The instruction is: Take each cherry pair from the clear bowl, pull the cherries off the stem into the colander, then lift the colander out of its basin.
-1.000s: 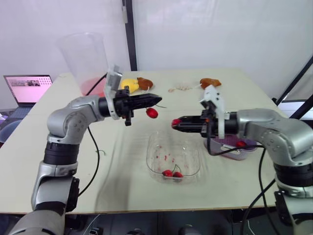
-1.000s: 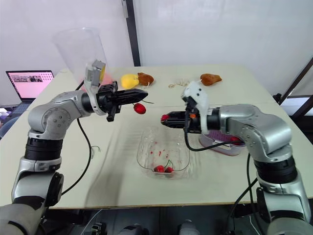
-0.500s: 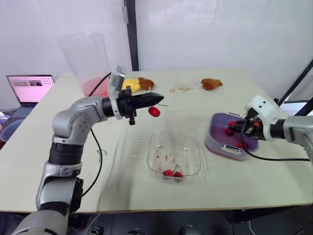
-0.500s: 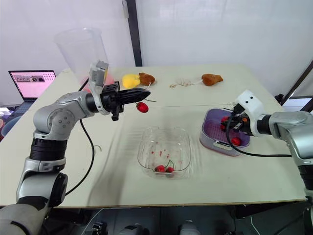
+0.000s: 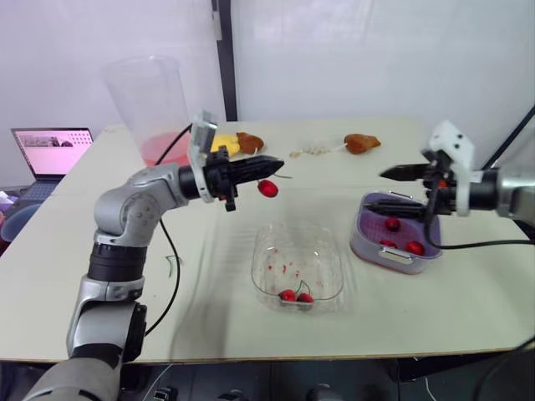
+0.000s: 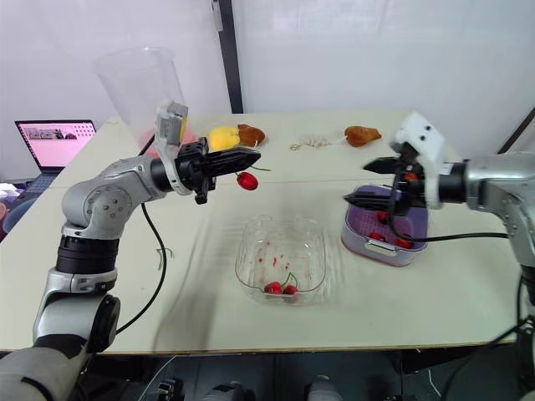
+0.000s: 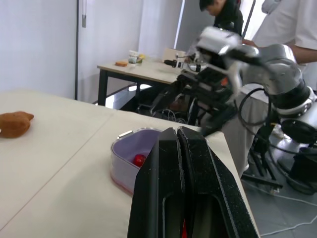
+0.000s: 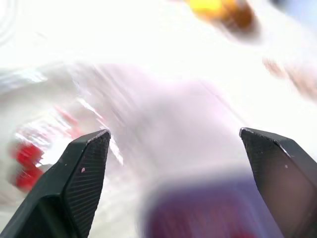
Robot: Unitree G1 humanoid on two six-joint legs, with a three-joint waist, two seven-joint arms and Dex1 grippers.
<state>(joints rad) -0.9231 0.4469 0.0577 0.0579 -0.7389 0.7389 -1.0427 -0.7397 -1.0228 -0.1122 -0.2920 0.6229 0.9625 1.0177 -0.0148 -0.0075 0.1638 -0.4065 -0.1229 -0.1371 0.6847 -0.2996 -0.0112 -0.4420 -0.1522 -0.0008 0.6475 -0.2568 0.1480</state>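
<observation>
Two cherries on one stem, a cherry pair point(image 5: 294, 295), lie at the near edge of the clear bowl point(image 5: 299, 251). To the robot's right stands the purple colander point(image 5: 368, 227) in its basin point(image 5: 376, 253), loose cherries point(image 5: 415, 247) inside. Above the colander's near-left rim hangs the right gripper point(image 5: 374, 189), fingers spread wide and holding nothing. Beyond the bowl, in the air over the table point(image 5: 209, 276), the left gripper point(image 5: 272, 164) has its fingers pressed together on the stem of a single cherry point(image 5: 267, 189) dangling below. Farthest back sit a brown lump point(image 5: 360, 143), a tall clear tub point(image 5: 149, 104) and a laptop point(image 5: 50, 150).
</observation>
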